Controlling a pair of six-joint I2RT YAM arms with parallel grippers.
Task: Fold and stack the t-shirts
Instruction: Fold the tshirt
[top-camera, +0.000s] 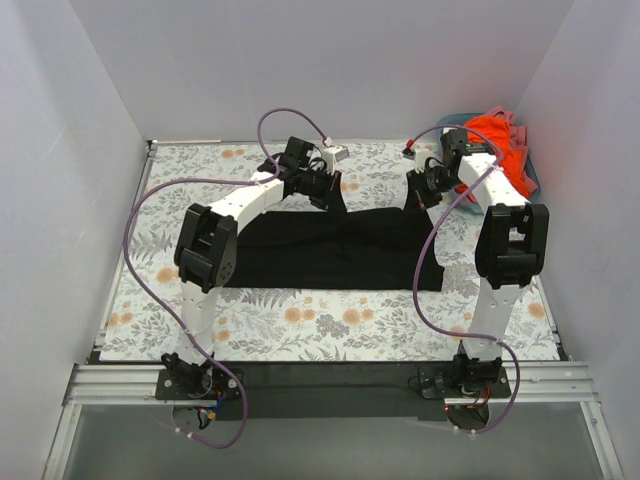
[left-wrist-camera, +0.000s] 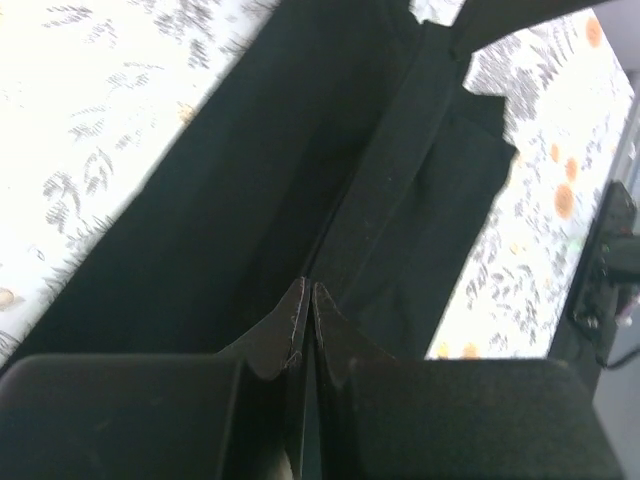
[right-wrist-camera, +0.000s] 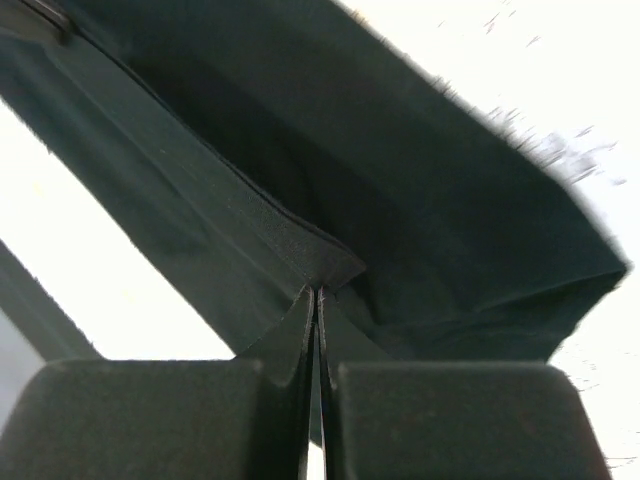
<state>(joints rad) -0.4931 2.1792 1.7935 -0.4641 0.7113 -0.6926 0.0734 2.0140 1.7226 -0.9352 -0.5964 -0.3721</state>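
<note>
A: Why does the left gripper (left-wrist-camera: 305, 292) hold the black shirt (top-camera: 340, 250) at 12 o'clock on its far edge?
B: Its fingers are pressed together on the cloth, I think to lift it for a fold. The shirt lies mid-table.
A: And the right gripper (right-wrist-camera: 316, 292), at 1 o'clock?
B: The same pinch, so the edge can rise level. The orange shirt (top-camera: 495, 135) lies at 2 o'clock.
</note>
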